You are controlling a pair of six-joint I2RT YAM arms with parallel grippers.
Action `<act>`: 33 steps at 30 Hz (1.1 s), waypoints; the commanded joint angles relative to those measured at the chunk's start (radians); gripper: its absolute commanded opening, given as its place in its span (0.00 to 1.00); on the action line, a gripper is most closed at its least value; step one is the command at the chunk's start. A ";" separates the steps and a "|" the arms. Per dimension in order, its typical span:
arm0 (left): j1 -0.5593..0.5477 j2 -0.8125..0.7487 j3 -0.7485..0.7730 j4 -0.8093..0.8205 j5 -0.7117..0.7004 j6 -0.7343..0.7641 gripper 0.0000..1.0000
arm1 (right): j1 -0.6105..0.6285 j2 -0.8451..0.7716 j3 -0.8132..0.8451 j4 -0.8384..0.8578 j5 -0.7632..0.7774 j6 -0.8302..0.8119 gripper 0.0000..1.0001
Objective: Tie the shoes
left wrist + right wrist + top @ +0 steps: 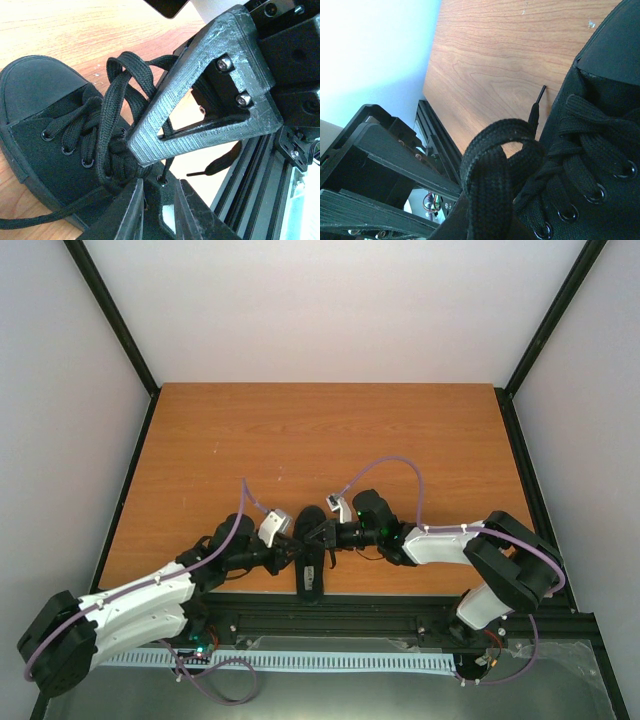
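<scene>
The left arm (140, 602), white-shelled with black joints, stretches low from the near-left corner of the worktop (330, 435) toward the middle of its near edge. The matching right arm (440, 543) folds at its elbow by the near-right corner and reaches leftward along that edge. Their tips almost meet there. The black two-finger left gripper (290, 553) has its fingers (127, 215) slightly parted, with nothing between them. The right gripper (322, 536), with ribbed grey triangular fingers (200, 80), is clamped on a flat black lace loop (487, 165).

a lab test cell: wooden table (400, 440) enclosed by plain white panels (330, 310) on black framing (110, 310).
</scene>
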 commanded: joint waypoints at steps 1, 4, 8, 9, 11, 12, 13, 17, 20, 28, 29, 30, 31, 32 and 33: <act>-0.014 0.031 0.058 0.041 -0.008 0.047 0.21 | -0.009 -0.005 -0.006 0.056 -0.010 0.008 0.03; -0.013 0.065 0.069 0.053 -0.002 0.059 0.21 | -0.009 -0.008 -0.008 0.056 -0.013 0.007 0.03; -0.014 0.105 0.081 0.059 -0.006 0.070 0.21 | -0.008 -0.011 -0.006 0.056 -0.015 0.009 0.03; -0.014 0.113 0.083 0.059 -0.009 0.073 0.21 | -0.009 -0.010 -0.006 0.057 -0.016 0.009 0.03; -0.014 0.120 0.083 0.056 -0.015 0.076 0.21 | -0.008 -0.009 -0.006 0.059 -0.019 0.011 0.03; -0.014 0.122 0.083 0.054 -0.019 0.076 0.21 | -0.009 -0.010 -0.007 0.060 -0.021 0.012 0.03; -0.014 0.124 0.083 0.053 -0.023 0.078 0.21 | -0.009 -0.010 -0.008 0.062 -0.022 0.012 0.03; -0.014 0.134 0.088 0.052 -0.034 0.086 0.24 | -0.009 -0.010 -0.005 0.067 -0.030 0.014 0.03; -0.014 0.145 0.095 0.056 -0.035 0.092 0.26 | -0.009 -0.008 -0.004 0.068 -0.033 0.013 0.03; -0.014 0.189 0.108 0.080 -0.008 0.098 0.29 | -0.008 -0.012 -0.010 0.072 -0.037 0.013 0.03; -0.014 0.191 0.109 0.083 -0.005 0.096 0.29 | -0.009 -0.011 -0.012 0.073 -0.037 0.012 0.03; -0.014 0.193 0.108 0.086 -0.002 0.097 0.29 | -0.009 -0.012 -0.012 0.073 -0.035 0.014 0.03; -0.014 0.194 0.107 0.090 0.000 0.094 0.29 | -0.009 -0.013 -0.014 0.073 -0.035 0.014 0.03; -0.014 0.193 0.107 0.094 0.002 0.091 0.27 | -0.009 -0.013 -0.014 0.074 -0.034 0.014 0.03; -0.014 0.194 0.107 0.100 0.006 0.088 0.26 | -0.008 -0.012 -0.015 0.074 -0.034 0.014 0.03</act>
